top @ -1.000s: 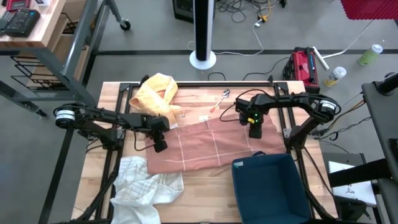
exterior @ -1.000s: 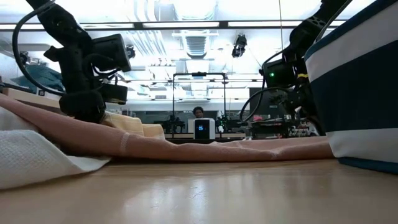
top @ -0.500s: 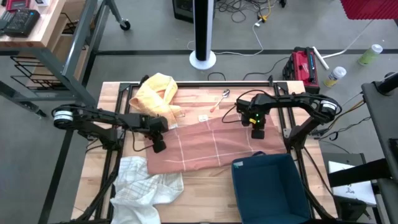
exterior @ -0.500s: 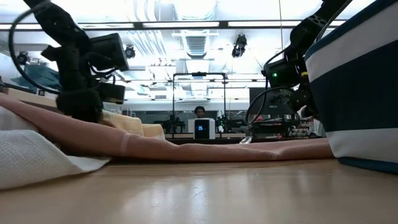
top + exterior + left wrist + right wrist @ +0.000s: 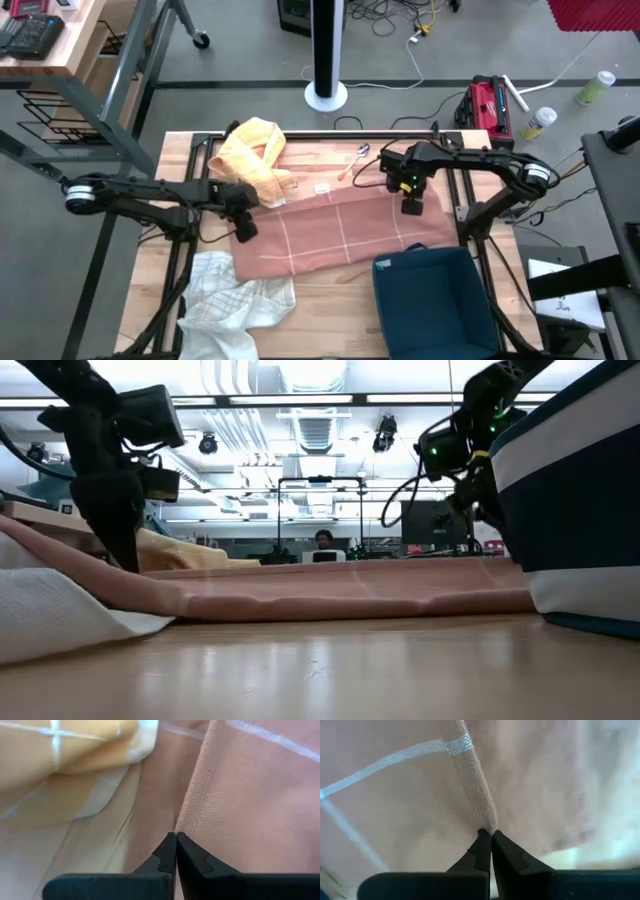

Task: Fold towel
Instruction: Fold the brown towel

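A salmon-pink towel (image 5: 340,235) with thin white grid lines lies spread across the middle of the table. Its near part rests on the wood, and its far edge (image 5: 330,572) is raised. My left gripper (image 5: 243,228) is shut on the towel at its far left end. My right gripper (image 5: 411,207) is shut on it near its far right end. In the low view the left gripper (image 5: 125,555) and the right gripper (image 5: 490,525) both come down from above. My left gripper pinches the towel's hemmed edge (image 5: 186,822) between its two shut fingers, near the far left corner, coming steeply from above. The cloth hangs from the fingers and slopes down to the table. My right gripper pinches a narrow fold of the hemmed edge (image 5: 481,815) between its shut fingers, pointing straight down. That end is lifted off the table, and the far edge runs fairly straight between the two grippers.
A yellow towel (image 5: 255,150) lies bunched at the far left, close to my left gripper. A white towel (image 5: 235,300) lies at the near left, partly under the pink one. A dark blue bin (image 5: 430,295) stands at the near right. A spoon (image 5: 355,158) lies at the far edge.
Both grippers have risen, and the left one has also drifted toward the table's left edge. The towel's far edge has come up off the table with them and been drawn straighter. Its near part has stayed on the wood.
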You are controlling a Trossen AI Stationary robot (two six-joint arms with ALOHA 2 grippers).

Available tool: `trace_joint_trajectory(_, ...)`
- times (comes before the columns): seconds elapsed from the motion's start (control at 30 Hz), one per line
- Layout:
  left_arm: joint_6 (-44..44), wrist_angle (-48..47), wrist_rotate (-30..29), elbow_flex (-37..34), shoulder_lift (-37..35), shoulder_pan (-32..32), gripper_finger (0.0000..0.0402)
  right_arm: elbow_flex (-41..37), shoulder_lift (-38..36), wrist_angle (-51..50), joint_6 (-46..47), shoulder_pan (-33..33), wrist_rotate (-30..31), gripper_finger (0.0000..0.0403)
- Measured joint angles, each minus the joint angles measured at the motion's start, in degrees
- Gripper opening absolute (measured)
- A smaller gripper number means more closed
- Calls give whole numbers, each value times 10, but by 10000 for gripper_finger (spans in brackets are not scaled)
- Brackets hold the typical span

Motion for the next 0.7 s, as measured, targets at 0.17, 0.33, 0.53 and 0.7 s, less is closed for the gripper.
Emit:
trace_joint_trajectory(0.17,-17,-59,-36,10,-3,0,0,34,2,-32,-7,0,51,0)
trace_joint_trajectory(0.33,-18,-62,-37,19,-3,0,0,52,2,-30,-27,-1,84,0)
trace_joint_trajectory(0.53,-49,-65,-31,20,1,0,0,63,2,-28,-31,-1,93,0)
trace_joint_trajectory(0.7,-70,-69,-20,5,1,0,18,59,2,-23,-35,-1,93,0)
